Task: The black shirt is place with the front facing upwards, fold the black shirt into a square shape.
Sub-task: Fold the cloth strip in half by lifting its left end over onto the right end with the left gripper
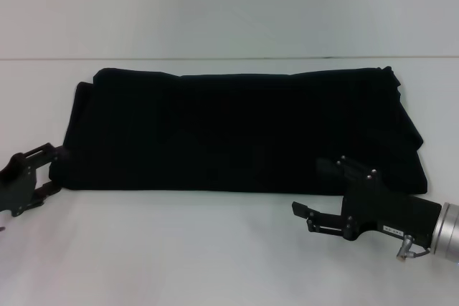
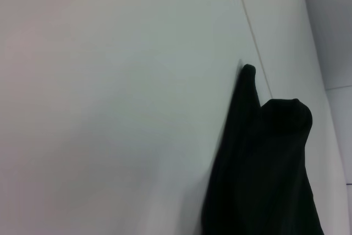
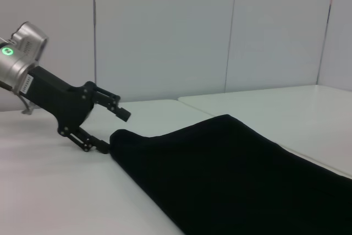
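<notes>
Black shirt (image 1: 237, 130) lies folded into a long wide band across the white tabletop (image 1: 215, 249), print hidden, far edge near the tabletop's back seam. Left tool (image 1: 32, 177) sits at the band's near left corner, fingers spread wide, lower finger tip right at the cloth edge as the right wrist view shows it (image 3: 107, 130); nothing gripped. Right tool (image 1: 319, 188) hovers just off the near right edge, fingers spread wide and empty, upper finger overlapping the cloth.
</notes>
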